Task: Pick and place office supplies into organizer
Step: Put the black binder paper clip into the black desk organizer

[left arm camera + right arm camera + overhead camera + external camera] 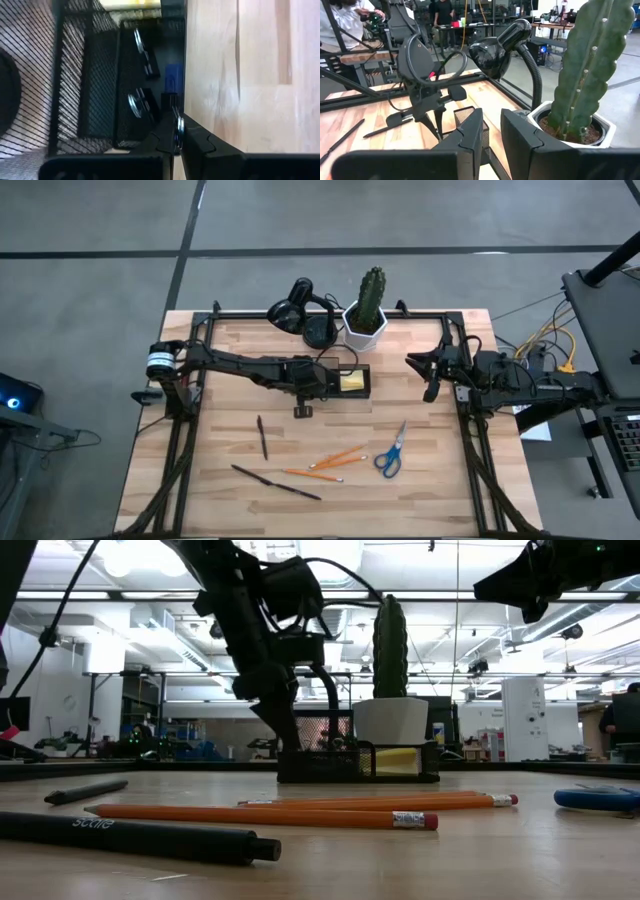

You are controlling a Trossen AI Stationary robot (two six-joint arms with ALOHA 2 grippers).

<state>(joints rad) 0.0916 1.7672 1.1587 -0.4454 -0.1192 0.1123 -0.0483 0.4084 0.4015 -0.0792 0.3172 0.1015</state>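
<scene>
Two compartments make up the black mesh organizer (338, 382), which I see sitting toward the back of the desk (230, 500), just in front of the lamp and the pot. From overhead its right compartment holds the yellow sticky-note pad (351, 381); the low view shows the same pad (397, 761) through the mesh. My left pincer (322, 383) is down in the left compartment, fingers pressed together and holding a small black binder clip. In the left wrist view the closed fingers (176, 145) sit against the dark mesh wall, with small shiny-ended pieces (142, 102) lying on the organizer floor beside them.

Out on the open desk, well in front of the organizer, lie the remaining supplies: the blue-handled scissors (391, 452) to the right, three orange pencils (330, 462) near the middle, one dark pen (262, 436) to the left and a longer dark pen (276, 482) nearer the front edge.

Behind the organizer stand the black desk lamp (300, 310) and the cactus (372, 295) in its white pot (364, 330).

My right pincer (424, 367) hovers above the desk's right side, apart from everything, fingers set narrowly apart and empty; its wrist view looks toward the cactus and lamp.
</scene>
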